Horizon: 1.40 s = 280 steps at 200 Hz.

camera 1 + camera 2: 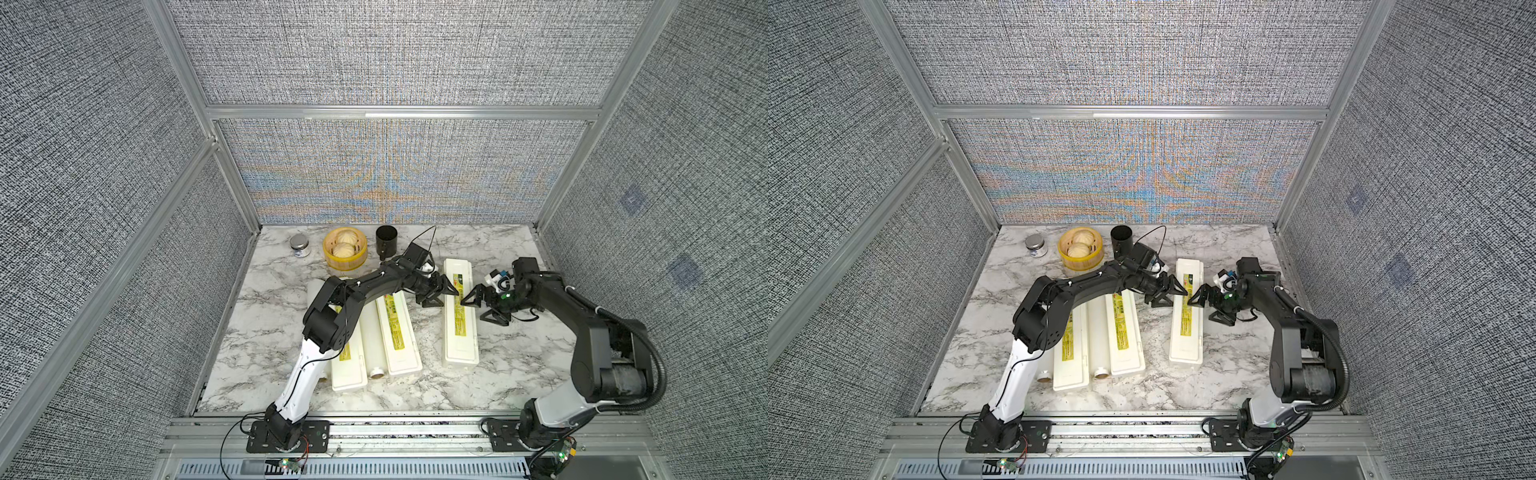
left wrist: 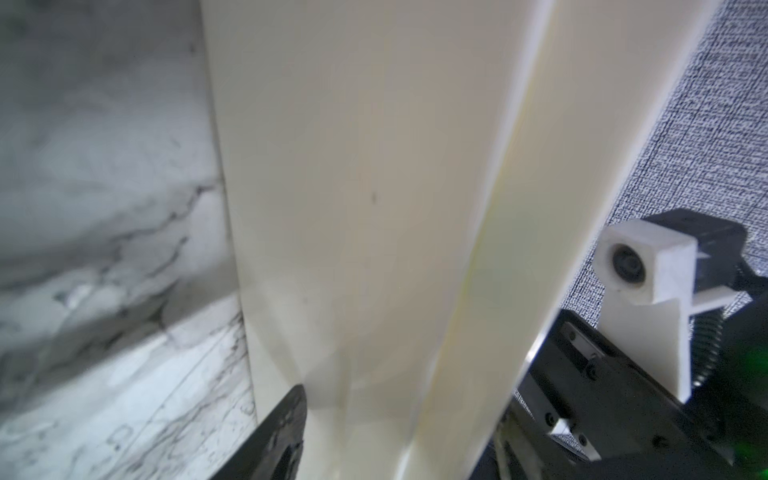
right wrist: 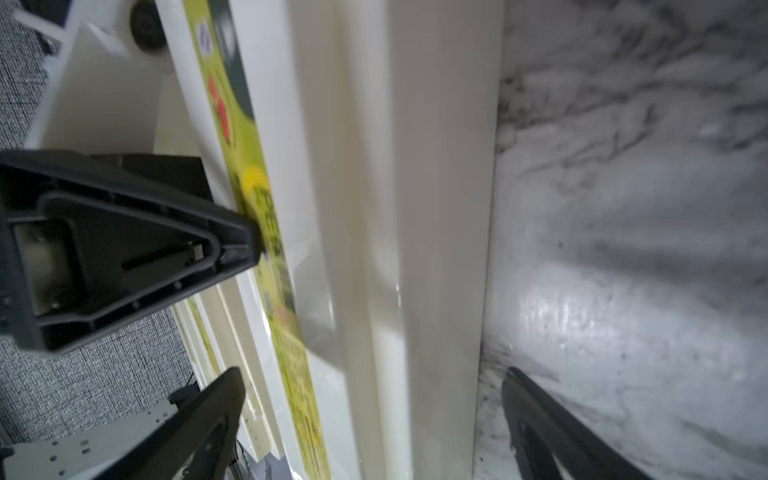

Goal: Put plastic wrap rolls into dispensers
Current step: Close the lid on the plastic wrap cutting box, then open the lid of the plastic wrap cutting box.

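While the left gripper (image 1: 448,298), partly open and apparently empty, touches the label (image 1: 464,328) of the right dispenser (image 1: 459,353) and the right gripper (image 1: 471,311) gapes empty beside it, the lid (image 1: 455,268) probably needs a slow, square lift; the plastic wrap rolls (image 1: 372,336) lie near left.

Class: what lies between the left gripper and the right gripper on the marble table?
A cream-white dispenser with a yellow-green label strip lies between the left gripper and the right gripper; both top views show it.

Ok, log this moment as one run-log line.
target: lone dispenser | left fingers: open, its left edge | right fingers: open, its right edge | rolls: two on table
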Motion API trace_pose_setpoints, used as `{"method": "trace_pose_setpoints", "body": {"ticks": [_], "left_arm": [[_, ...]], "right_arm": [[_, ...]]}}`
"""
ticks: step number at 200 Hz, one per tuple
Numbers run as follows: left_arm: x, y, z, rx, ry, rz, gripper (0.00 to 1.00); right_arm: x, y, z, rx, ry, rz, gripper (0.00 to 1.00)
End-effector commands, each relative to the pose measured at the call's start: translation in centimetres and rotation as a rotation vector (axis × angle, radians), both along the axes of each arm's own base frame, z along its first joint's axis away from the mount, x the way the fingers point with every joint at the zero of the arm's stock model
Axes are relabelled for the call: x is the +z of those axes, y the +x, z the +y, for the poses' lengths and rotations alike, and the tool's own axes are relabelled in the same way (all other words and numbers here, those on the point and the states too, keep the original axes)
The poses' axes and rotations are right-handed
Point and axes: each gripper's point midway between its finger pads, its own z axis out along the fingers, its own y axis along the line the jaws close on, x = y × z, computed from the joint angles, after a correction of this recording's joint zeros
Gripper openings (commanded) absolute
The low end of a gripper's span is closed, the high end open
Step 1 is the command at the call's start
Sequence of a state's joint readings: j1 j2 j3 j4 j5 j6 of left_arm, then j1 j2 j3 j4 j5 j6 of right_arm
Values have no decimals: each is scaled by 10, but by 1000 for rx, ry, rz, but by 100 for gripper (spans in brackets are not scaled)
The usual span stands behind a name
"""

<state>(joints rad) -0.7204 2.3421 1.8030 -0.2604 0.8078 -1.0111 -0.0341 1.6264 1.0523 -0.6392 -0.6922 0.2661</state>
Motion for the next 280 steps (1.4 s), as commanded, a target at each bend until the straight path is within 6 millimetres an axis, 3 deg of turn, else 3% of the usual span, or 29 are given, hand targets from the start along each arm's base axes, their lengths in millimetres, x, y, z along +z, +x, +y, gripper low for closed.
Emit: {"method": "trace_pose_setpoints", "body": {"ticks": [1, 33, 74, 131, 179, 195, 215, 280], "left_arm": [[-13, 13, 4, 16, 31, 1, 68], [-16, 36, -1, 46, 21, -20, 68], [-21, 49, -16, 67, -29, 6, 68], [-36, 43, -15, 71, -8, 41, 65], [-65, 30, 18, 125, 128, 79, 57], [-67, 30, 19, 135, 128, 84, 57], [-53, 32, 14, 133, 93, 64, 59], [36, 42, 9, 151, -43, -65, 64]], "right_arm": [[6, 27, 2, 12, 28, -53, 98], [3, 60, 7, 12, 86, -66, 95], [0, 82, 20, 35, 166, -80, 90], [-10, 87, 29, 59, 236, -81, 80], [-3, 77, 20, 71, 102, -96, 83], [-3, 72, 19, 86, 49, -89, 84], [-2, 64, 17, 93, -20, -86, 87], [-1, 18, 9, 128, -374, -14, 99]]}}
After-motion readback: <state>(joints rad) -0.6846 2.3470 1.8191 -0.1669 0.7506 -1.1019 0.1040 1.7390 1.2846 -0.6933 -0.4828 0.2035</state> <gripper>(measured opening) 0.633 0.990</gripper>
